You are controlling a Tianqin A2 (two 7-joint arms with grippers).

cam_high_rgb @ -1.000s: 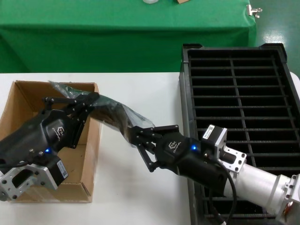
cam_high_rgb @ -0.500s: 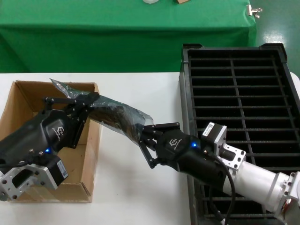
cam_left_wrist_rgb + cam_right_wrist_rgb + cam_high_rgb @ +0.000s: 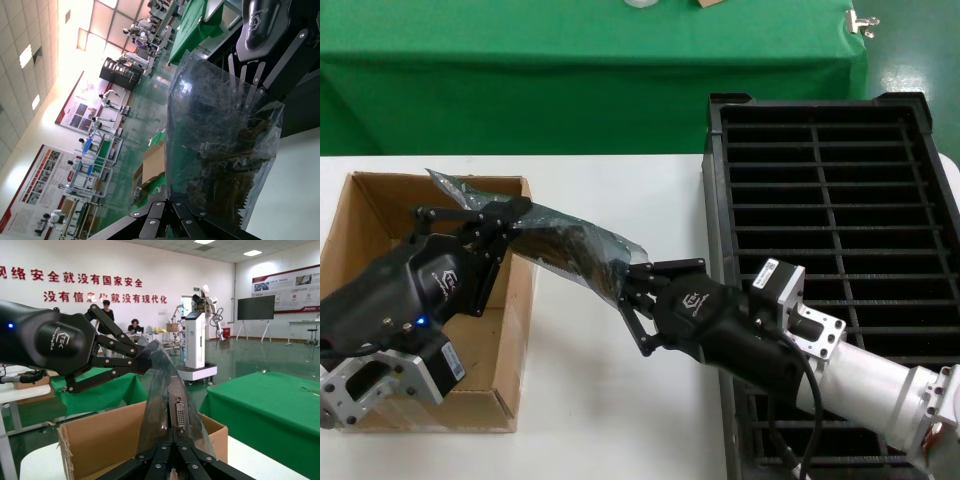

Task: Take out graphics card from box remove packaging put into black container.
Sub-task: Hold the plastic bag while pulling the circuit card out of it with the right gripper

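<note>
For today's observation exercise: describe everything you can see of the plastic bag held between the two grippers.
The packaging is a translucent grey, crinkled plastic bag, stretched in the air between the box and the black container. The left gripper pinches one end, the right gripper the other. Inside shows the dark graphics card with its silver port bracket.

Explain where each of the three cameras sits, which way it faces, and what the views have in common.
Head view: on the robot's head, looking forward and down at the table; the left gripper and right gripper hold the antistatic bag between the cardboard box and black slotted tray.
Left wrist view: on the left wrist, facing along the bag toward the right gripper.
Right wrist view: on the right wrist, facing the left gripper, with the graphics card's port bracket visible.
Shared: both wrist views show the bag and the opposite gripper.
</note>
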